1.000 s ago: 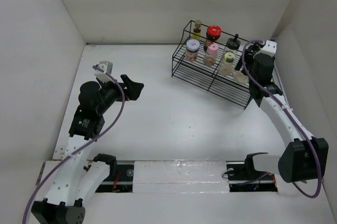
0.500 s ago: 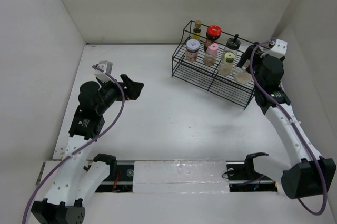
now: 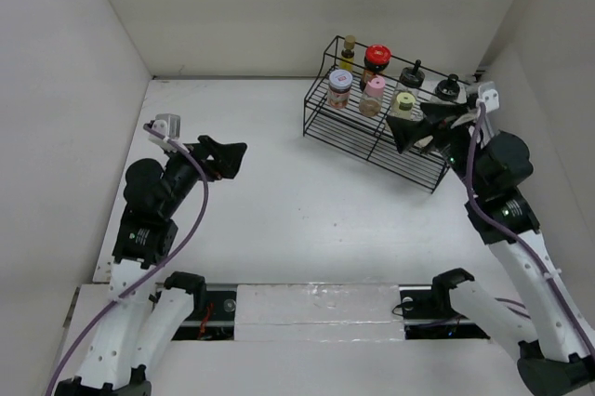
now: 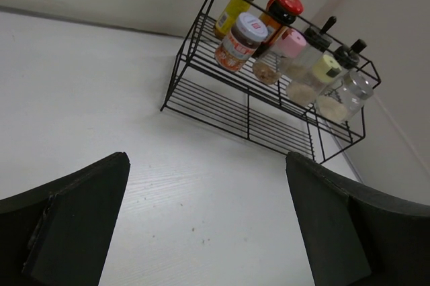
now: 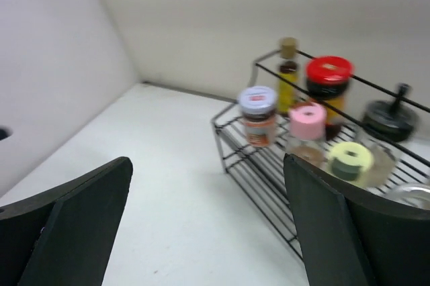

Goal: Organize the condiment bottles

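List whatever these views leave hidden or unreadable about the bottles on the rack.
Top view: the right hand covers the right end of the rack and most of the clear jar there.
Right wrist view: blur leaves every label unreadable; the lower right edge cuts off that jar.
Left wrist view: the print on the white-capped jar is too small to read.
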`<state>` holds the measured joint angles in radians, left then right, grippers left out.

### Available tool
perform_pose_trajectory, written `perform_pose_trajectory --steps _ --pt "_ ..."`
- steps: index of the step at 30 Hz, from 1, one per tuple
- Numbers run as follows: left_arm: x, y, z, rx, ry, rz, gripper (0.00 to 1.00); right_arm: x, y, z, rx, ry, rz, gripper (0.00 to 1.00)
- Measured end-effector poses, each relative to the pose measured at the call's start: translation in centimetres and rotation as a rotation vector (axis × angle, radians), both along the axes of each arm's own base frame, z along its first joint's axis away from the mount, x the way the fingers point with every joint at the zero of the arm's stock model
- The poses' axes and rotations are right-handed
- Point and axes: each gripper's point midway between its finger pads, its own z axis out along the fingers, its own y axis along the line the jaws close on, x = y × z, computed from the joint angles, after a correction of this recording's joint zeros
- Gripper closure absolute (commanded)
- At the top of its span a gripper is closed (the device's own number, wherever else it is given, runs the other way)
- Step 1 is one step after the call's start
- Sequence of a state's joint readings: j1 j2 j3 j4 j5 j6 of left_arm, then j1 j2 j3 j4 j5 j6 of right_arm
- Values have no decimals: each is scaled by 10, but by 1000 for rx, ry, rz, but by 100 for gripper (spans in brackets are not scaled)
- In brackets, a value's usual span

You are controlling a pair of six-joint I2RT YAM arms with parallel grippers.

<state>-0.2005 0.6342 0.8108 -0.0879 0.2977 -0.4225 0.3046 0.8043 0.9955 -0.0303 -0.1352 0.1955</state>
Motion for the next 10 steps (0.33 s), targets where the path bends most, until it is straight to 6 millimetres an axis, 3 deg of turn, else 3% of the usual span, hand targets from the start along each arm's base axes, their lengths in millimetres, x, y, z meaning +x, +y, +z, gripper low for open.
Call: perform_pose_trajectory --steps 4,10 --pt "-5 0 13 -33 -40 2 0 -47 16 20 1 -92 140 0" --pt "-5 -2 22 -69 -60 -7 0 -104 0 57 36 -257 160 0"
